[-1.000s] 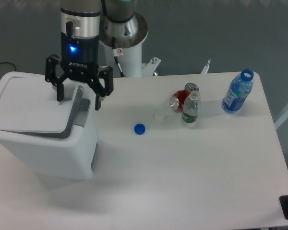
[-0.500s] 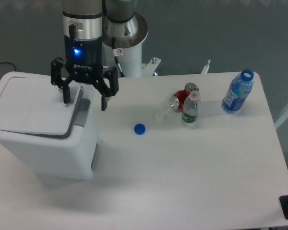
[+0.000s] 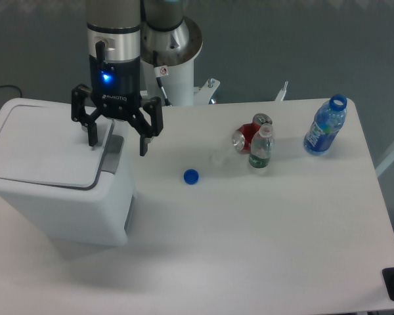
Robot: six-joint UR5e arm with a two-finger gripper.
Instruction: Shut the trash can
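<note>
The trash can (image 3: 59,197), a large boxy white bin with rounded corners, is placed at the left side of the table (image 3: 262,230), and its flat white lid (image 3: 43,154) is seen lying down on top. The gripper (image 3: 117,141) is held at a tilt above the right edge of the lid, with the fingers spread wide and nothing grasped between them.

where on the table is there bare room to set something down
The whole near half of the table is bare, from the trash can rightward. Also bare: between the blue cap and the open gripper. Crowded: around the red can and small bottle.
</note>
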